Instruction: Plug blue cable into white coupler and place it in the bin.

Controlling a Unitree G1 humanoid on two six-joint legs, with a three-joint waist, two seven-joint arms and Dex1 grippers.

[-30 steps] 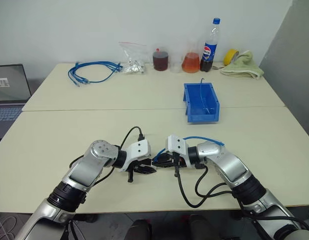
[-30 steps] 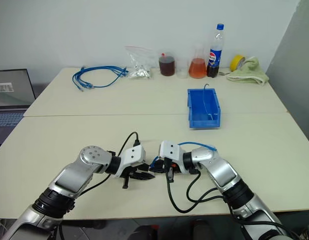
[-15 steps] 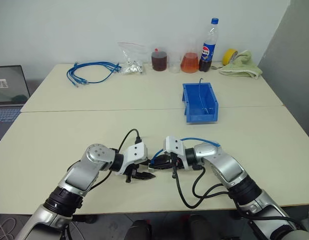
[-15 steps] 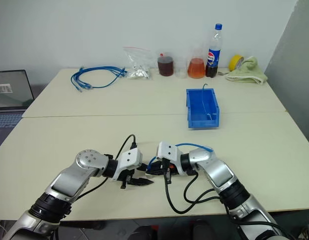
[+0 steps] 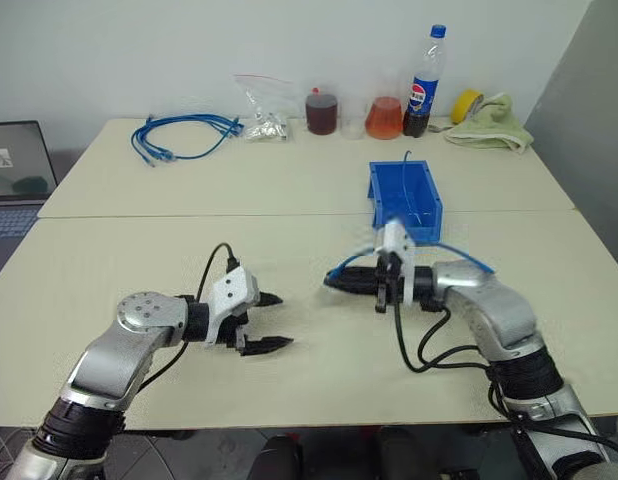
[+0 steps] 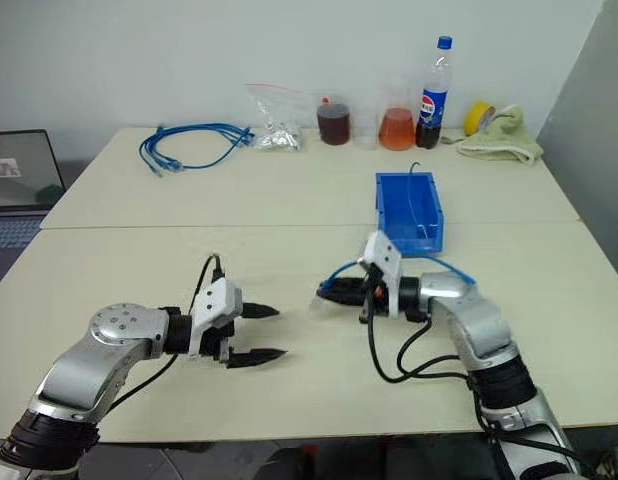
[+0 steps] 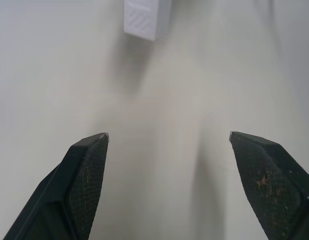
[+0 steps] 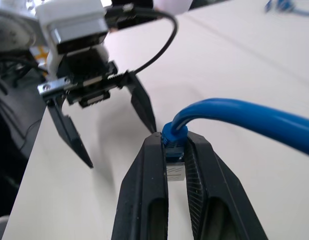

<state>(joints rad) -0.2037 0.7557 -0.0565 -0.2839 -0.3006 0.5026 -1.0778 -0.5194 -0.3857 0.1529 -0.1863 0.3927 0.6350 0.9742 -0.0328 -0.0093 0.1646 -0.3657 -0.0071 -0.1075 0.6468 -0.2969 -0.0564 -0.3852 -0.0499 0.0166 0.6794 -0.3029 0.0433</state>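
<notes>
Two grippers: the left gripper [image 5: 265, 322] stands spread wide and empty over the table [image 5: 289, 230]; the right gripper [image 5: 336, 281] is pressed together on the blue cable [image 8: 234, 116] at its plug end.
Coupler: in the right wrist view the white coupler [image 8: 175, 171] sits just below the right fingers [image 8: 144, 185] with the cable's end seated in it, so the join looks made, by my reading.
Cable run: it loops back from the fingertips over the right wrist.
Bin: the bin [image 5: 425, 213] stands on the far side of the right arm, close to its forearm, well apart from the left gripper.
Key relation: the right gripper points toward the left one, away from the bin; the bin's long axis runs away from the robot.
Nearer arm: right, and it already carries the load.
Next move, judged: swing the right hand round over the bin and release.
</notes>
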